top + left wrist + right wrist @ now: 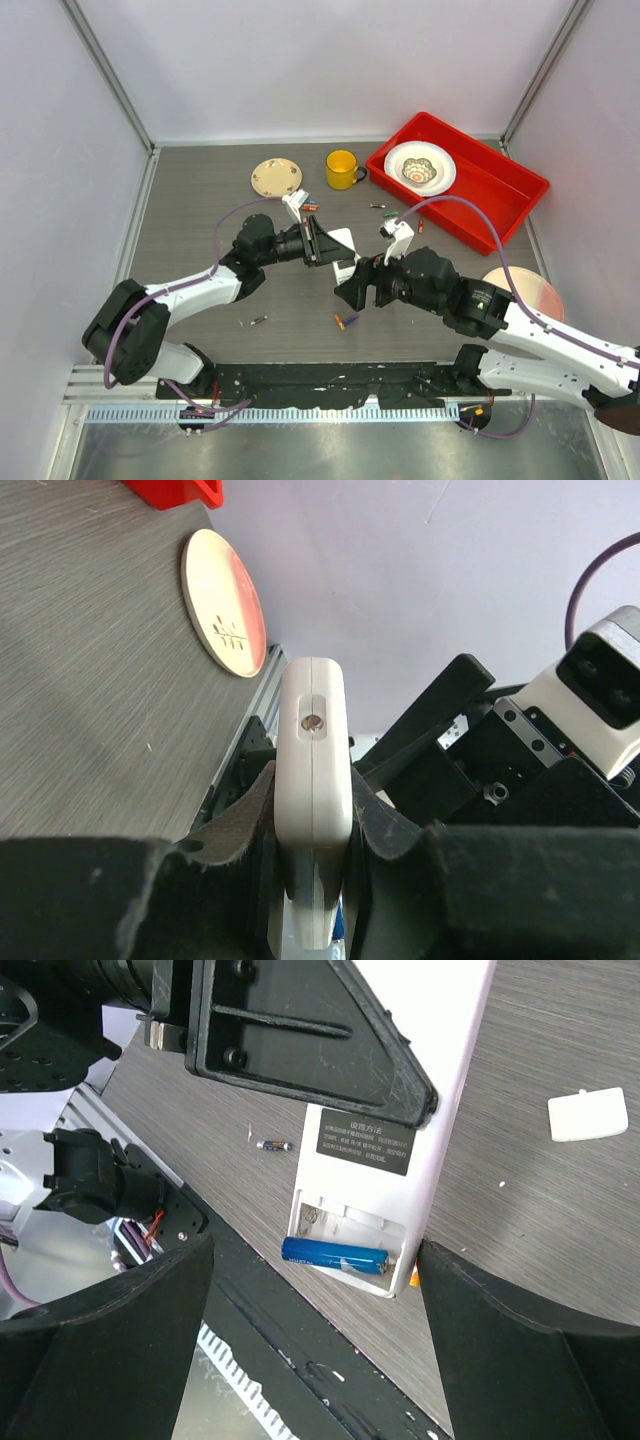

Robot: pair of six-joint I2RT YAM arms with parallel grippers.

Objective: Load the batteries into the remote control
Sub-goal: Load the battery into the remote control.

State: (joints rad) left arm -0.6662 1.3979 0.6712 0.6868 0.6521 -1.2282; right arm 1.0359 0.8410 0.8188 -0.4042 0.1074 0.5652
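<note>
The remote control is held clear of the counter near its middle, clamped across its thin sides by the left pincer, whose jaws are closed hard against it. Its long axis is seen to run from that pincer down toward the right pincer, with the open battery bay turned to face the right wrist camera. The right pincer is spread wide and nothing is carried in it. The bay end of the handset lies straight ahead of it, between its two fingers.

One blue cell is in the bay but not yet seated, lying askew across the handset's width. The slot beside it is bare, so a second cell is judged to be wanted. The nearest supply is an orange and purple pair on the counter, just beside the right pincer on the side toward the arm bases. The right arm is plainly the nearer one, and the left is occupied.

Counted:
- One remote control.
- One detached cover, lying on the counter.
- One cell in the bay, not yet seated.
- One dark cell lying alone to the left.
- A red cell by the red tray.
- A few more cells near the yellow mug, too small to be numbered with certainty.
- One mug and one tray.
- Two plates on the counter and two dishes in the tray.
</note>
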